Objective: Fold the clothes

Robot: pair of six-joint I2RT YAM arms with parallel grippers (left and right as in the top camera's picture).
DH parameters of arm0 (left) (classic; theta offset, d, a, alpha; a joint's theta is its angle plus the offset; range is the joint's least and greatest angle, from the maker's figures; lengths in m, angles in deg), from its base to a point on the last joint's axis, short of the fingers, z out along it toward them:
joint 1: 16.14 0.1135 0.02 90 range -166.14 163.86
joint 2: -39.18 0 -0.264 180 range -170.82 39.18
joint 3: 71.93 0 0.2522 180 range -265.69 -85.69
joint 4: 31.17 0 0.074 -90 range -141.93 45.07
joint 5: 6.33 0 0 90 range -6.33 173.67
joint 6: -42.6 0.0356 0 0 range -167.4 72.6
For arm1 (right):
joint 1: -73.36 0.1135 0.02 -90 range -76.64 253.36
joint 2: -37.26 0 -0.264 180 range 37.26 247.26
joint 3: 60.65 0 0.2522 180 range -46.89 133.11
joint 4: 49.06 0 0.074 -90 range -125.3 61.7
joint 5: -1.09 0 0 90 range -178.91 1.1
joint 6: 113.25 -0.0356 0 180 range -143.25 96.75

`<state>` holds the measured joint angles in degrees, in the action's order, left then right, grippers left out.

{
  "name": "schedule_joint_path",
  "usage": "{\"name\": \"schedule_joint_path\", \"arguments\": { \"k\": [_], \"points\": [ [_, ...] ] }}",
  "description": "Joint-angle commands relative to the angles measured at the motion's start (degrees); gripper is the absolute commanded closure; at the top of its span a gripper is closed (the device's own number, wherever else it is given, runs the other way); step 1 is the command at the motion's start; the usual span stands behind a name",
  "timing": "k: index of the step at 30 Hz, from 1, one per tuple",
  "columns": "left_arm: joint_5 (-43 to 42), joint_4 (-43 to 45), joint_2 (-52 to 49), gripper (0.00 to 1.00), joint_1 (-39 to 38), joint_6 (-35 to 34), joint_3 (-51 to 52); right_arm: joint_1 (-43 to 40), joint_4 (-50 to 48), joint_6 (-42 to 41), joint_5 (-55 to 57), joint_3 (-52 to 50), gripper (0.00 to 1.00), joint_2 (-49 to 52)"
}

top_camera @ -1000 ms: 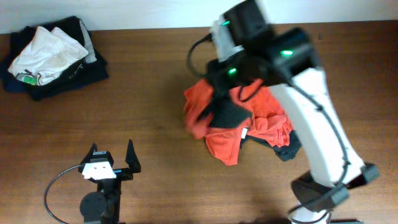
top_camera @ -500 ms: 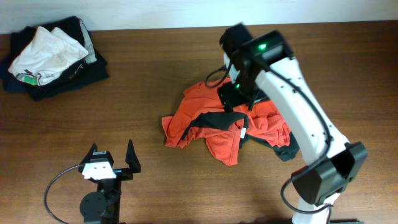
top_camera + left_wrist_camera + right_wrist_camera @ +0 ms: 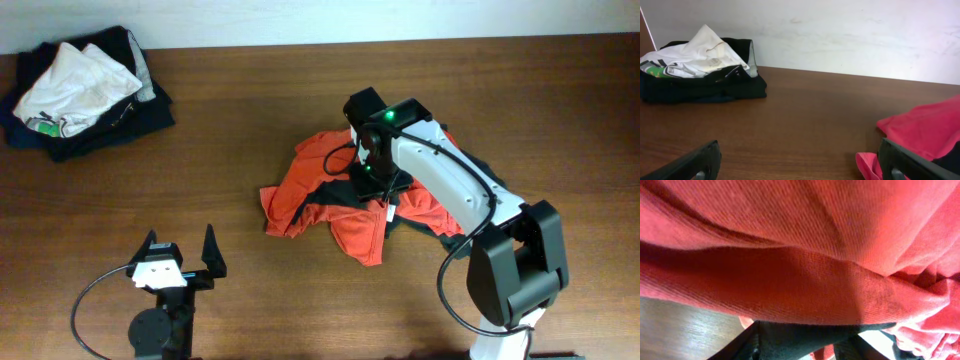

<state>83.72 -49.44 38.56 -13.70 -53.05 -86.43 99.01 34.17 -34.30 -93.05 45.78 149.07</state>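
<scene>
— Orange-red T-shirt lies bunched on the table, directly under the right gripper. Whether those fingers pinch cloth, I cannot tell.
— Left gripper, fingers spread wide, sits well apart, so right is nearer.

Noted orange-red T-shirt crumpled at centre of wooden table, dark charcoal garment tangled among its folds. Found right gripper down on heap's middle, jaws hidden beneath wrist. Observed left gripper near-left, fingers spread wide, well apart from cloth. Recorded separate stack of garments at far-left corner.
</scene>
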Motion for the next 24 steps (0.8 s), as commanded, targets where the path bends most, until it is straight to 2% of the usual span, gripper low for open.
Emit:
{"name": "schedule_joint_path", "arguments": {
  "k": [1, 3, 8, 9, 10, 12, 16, 22, 24],
  "points": [
    [0.0, -0.2, 0.3, 0.01, 0.3, -0.3, 0.2, 0.3, -1.4, -0.6, -0.3, -0.5, 0.60, -0.8],
    [0.0, -0.2, 0.3, 0.01, 0.3, -0.3, 0.2, 0.2, -1.1, -0.6, -0.1, 0.5, 0.69, -0.9],
    [0.0, -0.2, 0.3, 0.01, 0.3, -0.3, 0.2, 0.2, 0.9, -0.7, 0.3, 6.0, 0.75, -1.0],
    [0.0, -0.2, 0.3, 0.01, 0.3, -0.3, 0.2, 0.2, 1.2, -0.7, 0.3, 6.6, 0.82, -1.0],
    [0.0, -0.2, 0.3, 0.01, 0.3, -0.3, 0.2, 0.2, 1.4, -1.0, 0.3, 7.3, 0.96, -1.1],
    [0.0, -0.2, 0.3, 0.01, 0.3, -0.3, 0.2, 0.2, 1.7, -4.4, 2.4, 8.5, 0.96, -2.0],
    [0.0, -0.2, 0.3, 0.01, 0.3, -0.3, 0.2, 0.2, 6.1, -4.4, 5.1, 16.9, 0.96, -7.4],
    [0.0, -0.2, 0.3, 0.01, 0.3, -0.3, 0.2, 0.2, 17.9, -4.2, 6.1, 44.1, 0.96, -11.4],
    [0.0, -0.2, 0.3, 0.01, 0.3, -0.3, 0.2, 0.2, 19.8, -4.2, 6.1, 51.2, 0.92, -11.4]
  ]
}}
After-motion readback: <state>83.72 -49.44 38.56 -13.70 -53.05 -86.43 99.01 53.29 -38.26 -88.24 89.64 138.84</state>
